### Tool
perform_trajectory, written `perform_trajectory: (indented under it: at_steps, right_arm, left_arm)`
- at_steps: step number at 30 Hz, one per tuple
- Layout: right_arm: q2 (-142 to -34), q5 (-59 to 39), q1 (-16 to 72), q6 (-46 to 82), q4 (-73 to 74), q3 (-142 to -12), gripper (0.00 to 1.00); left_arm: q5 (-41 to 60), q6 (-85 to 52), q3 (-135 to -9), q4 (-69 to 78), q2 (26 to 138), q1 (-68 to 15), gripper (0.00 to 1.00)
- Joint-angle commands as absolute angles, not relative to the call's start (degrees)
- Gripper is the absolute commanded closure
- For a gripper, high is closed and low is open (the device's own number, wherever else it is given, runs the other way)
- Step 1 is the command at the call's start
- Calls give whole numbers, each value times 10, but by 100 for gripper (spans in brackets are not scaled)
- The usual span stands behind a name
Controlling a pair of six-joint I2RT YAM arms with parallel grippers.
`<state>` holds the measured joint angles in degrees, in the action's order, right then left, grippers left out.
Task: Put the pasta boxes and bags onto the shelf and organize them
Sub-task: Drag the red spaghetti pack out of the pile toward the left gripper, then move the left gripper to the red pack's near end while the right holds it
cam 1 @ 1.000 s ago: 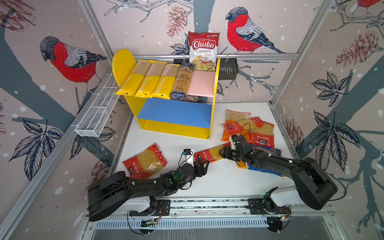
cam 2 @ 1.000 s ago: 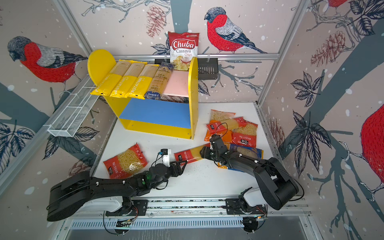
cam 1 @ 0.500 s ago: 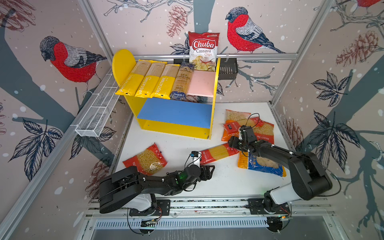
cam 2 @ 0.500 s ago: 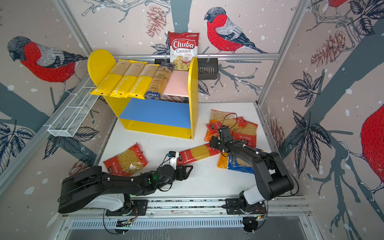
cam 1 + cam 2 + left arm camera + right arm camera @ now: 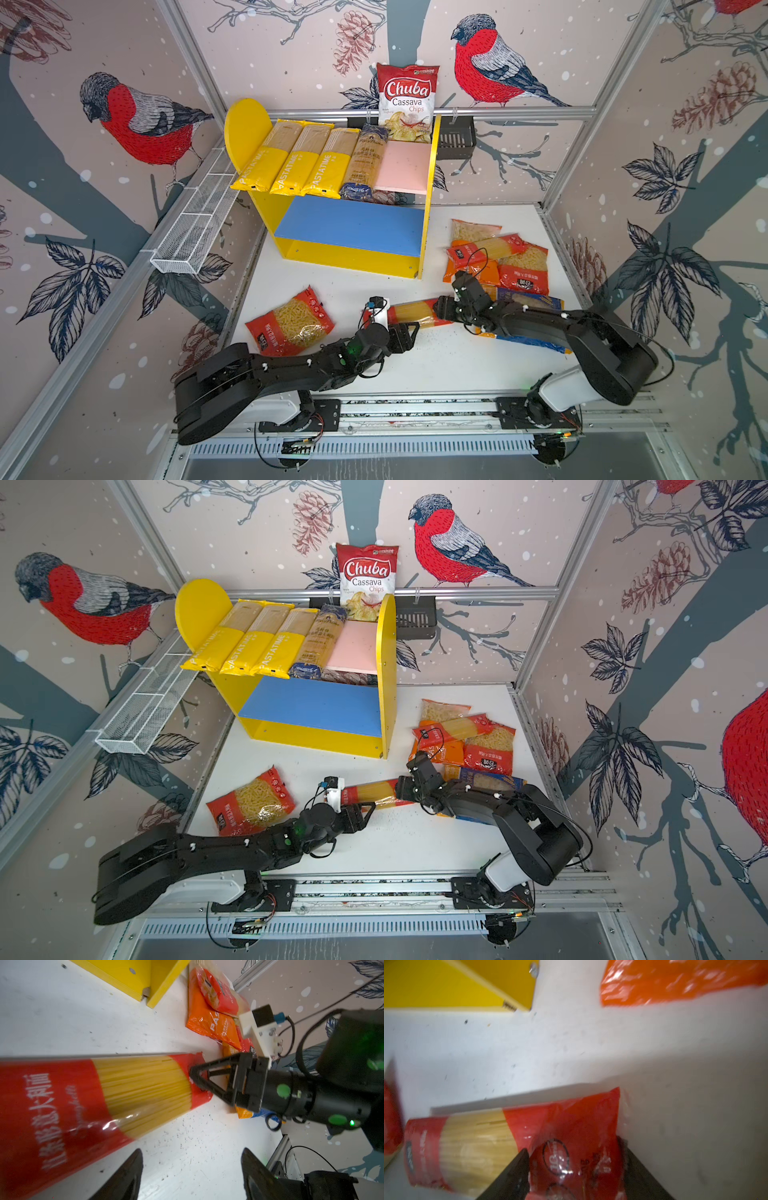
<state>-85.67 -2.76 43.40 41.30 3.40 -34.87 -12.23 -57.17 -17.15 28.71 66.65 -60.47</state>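
Nearest, the left gripper (image 5: 191,1151) hovers spread and empty over the white worktop (image 5: 436,365), beside one end of the red spaghetti pack (image 5: 411,312). The right gripper (image 5: 439,311) pinches that pack's other red end. Beyond, macaroni bags (image 5: 521,266) lie heaped right of the shelf (image 5: 353,257), whose pink upper board (image 5: 405,166) carries four long packs (image 5: 316,162).

Walls (image 5: 291,50): pinkish-beige paper on three sides, printed with red-breasted birds (image 5: 482,54), pine cones, leaves and grey-blue branches.
Frame (image 5: 191,54): bare aluminium posts in the corners, with a rail along the back wall.
Counter (image 5: 449,361): white, flecked with dark specks.
Wire basket (image 5: 195,224): white mesh, hung along the left wall.
Slotted basket (image 5: 457,137): black, hung on the back rail.
Front edge: metal track (image 5: 415,409), with a slotted grille (image 5: 374,449) below it.
Light: even, with soft shadows.
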Motion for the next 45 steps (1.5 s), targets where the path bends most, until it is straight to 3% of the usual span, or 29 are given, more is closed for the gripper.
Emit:
perform_trajectory:
  at_steps: [1,4,8,19,30,36,41,45]
  right_arm:
    - [-852,-79,476,459,17,-348,30]
    - [-832,-104,484,425,-3,-358,31]
    - [-824,-58,443,362,-65,-391,31]
    - [-929,-45,442,353,29,-454,32]
    - [-886,-89,489,392,29,-362,47]
    - [-854,-95,542,409,3,-353,49]
    - [-841,11,553,359,-89,-408,51]
    - [-878,48,595,332,-104,-464,61]
  left_arm:
    - [-142,-565,-177,191,620,-593,26]
    - [-156,-559,-178,128,563,-588,26]
    - [-135,-575,-153,125,513,-589,27]
    - [-127,-686,-85,223,577,-628,28]
    - [-44,-619,-67,266,578,-465,31]
    - [-9,-562,-108,251,597,-405,31]
    - [-11,-559,-118,205,574,-404,31]
    - [1,-587,-105,181,557,-420,33]
